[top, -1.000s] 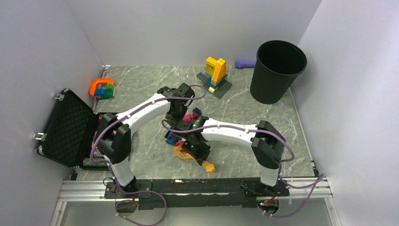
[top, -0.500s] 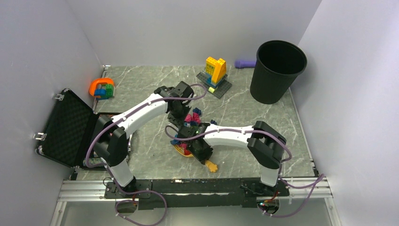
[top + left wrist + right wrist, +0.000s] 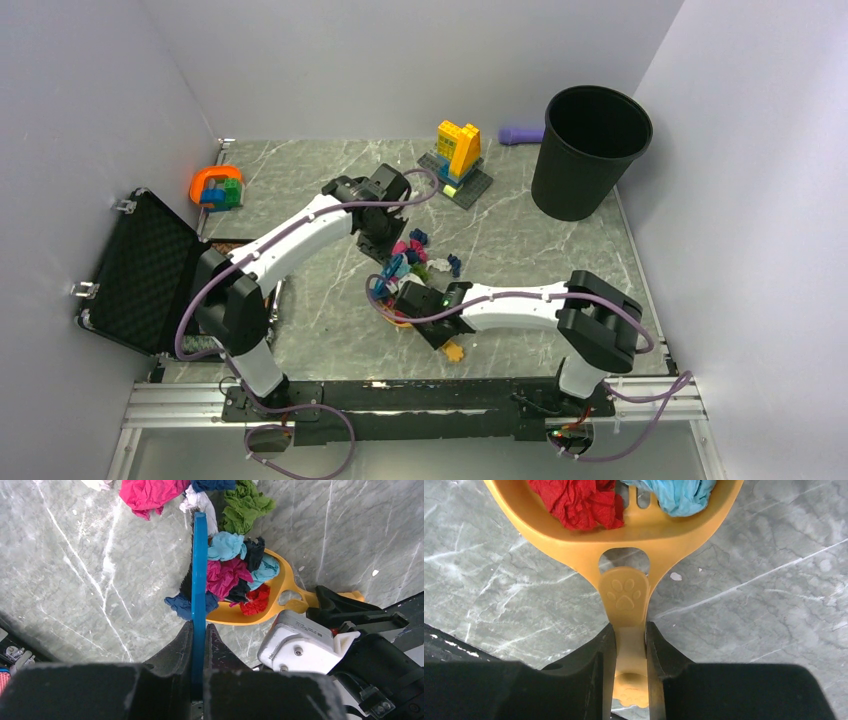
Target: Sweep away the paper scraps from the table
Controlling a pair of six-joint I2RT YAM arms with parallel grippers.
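Observation:
Several paper scraps (image 3: 412,252) lie heaped mid-table (image 3: 300,190). My left gripper (image 3: 199,630) is shut on a thin blue hand brush (image 3: 199,565), held edge-on against the heap. Teal (image 3: 225,545), magenta (image 3: 227,575) and red (image 3: 257,600) scraps lie in a yellow dustpan (image 3: 282,580). A dark blue scrap (image 3: 177,605) lies left of the brush at the pan's lip. Magenta (image 3: 150,492) and green (image 3: 245,505) scraps lie on the table beyond. My right gripper (image 3: 630,640) is shut on the dustpan's handle (image 3: 626,597). Red (image 3: 576,502) and teal (image 3: 679,495) scraps show in the pan.
A black bin (image 3: 588,150) stands at the back right with a purple object (image 3: 520,134) behind it. A yellow-blue brick build (image 3: 458,150) stands at the back middle, an orange piece with bricks (image 3: 217,187) at the back left. An open black case (image 3: 140,270) lies off the left edge.
The right arm's elbow has swung right and nearer the front edge, with the dustpan still held. The left wrist has shifted slightly back. More scraps and the brush now show between the arms.

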